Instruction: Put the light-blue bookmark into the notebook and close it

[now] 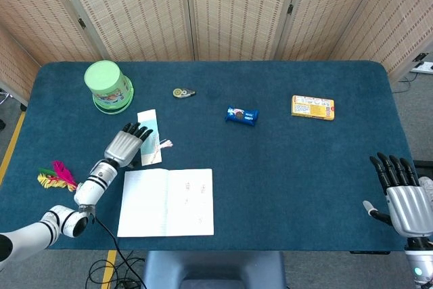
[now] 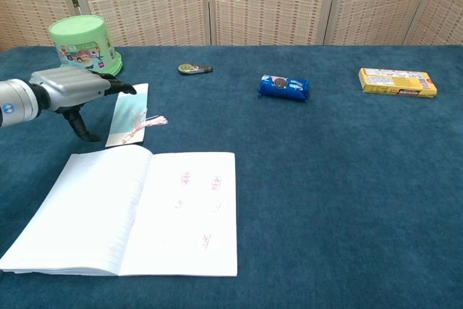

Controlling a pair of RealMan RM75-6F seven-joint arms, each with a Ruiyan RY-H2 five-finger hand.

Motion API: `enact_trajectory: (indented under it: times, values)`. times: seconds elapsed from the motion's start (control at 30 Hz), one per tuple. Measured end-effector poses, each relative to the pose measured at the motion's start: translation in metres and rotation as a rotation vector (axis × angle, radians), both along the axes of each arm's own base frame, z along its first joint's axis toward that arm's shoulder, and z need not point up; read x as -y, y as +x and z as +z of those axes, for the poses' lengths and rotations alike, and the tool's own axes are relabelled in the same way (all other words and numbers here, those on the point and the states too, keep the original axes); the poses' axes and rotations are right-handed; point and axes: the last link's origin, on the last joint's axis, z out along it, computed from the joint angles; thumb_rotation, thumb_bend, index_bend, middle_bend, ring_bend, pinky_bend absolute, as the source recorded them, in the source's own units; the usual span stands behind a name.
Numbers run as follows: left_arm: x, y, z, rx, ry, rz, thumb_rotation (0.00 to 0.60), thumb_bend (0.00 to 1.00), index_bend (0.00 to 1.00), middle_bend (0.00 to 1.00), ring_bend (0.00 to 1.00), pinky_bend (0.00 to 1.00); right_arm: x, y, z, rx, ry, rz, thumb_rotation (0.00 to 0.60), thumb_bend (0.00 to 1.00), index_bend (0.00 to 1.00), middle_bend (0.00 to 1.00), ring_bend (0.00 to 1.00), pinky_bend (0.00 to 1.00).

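The light-blue bookmark [image 1: 150, 137] [image 2: 129, 115] lies flat on the blue table, a pink tassel at its right edge, just beyond the open white notebook [image 1: 168, 202] [image 2: 130, 213]. My left hand [image 1: 124, 144] [image 2: 72, 89] hovers at the bookmark's left edge with fingers stretched out and thumb hanging down, holding nothing. My right hand [image 1: 400, 193] is far off at the table's right front corner, fingers spread and empty; only the head view shows it.
A green upturned cup [image 1: 107, 86] [image 2: 84, 44] stands behind the left hand. A small tape dispenser [image 1: 183, 92], a blue snack pack [image 1: 241, 114] and a yellow box [image 1: 312, 107] lie along the far half. Coloured feathers [image 1: 56, 175] lie at the left edge.
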Motion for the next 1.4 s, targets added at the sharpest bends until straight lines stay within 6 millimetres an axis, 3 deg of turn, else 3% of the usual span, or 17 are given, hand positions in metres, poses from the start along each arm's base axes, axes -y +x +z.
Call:
enact_trajectory:
  times: [0.33,0.63,1.0,1.4]
  values:
    - [-0.004,-0.011,0.0,-0.034,0.003,0.04,0.6,0.23,0.08,0.12,0.06,0.13,0.0,-0.002,-0.001,0.004,0.001,-0.003,0.6,0.14,0.04,0.06,0.0,0.0]
    - [-0.005,-0.009,-0.008,-0.049,-0.008,0.045,0.6,0.23,0.08,0.11,0.06,0.13,-0.002,-0.005,-0.001,0.004,0.001,-0.016,0.6,0.14,0.04,0.06,0.0,0.0]
    - [-0.003,0.008,-0.018,-0.034,-0.034,0.022,0.6,0.23,0.08,0.1,0.06,0.13,-0.004,-0.007,0.001,0.004,-0.004,-0.025,0.6,0.14,0.04,0.06,0.0,0.0]
    - [0.001,0.043,-0.036,-0.01,-0.076,-0.033,0.6,0.23,0.08,0.1,0.06,0.13,-0.008,-0.012,0.004,0.012,-0.014,-0.038,0.6,0.14,0.04,0.06,0.0,0.0]
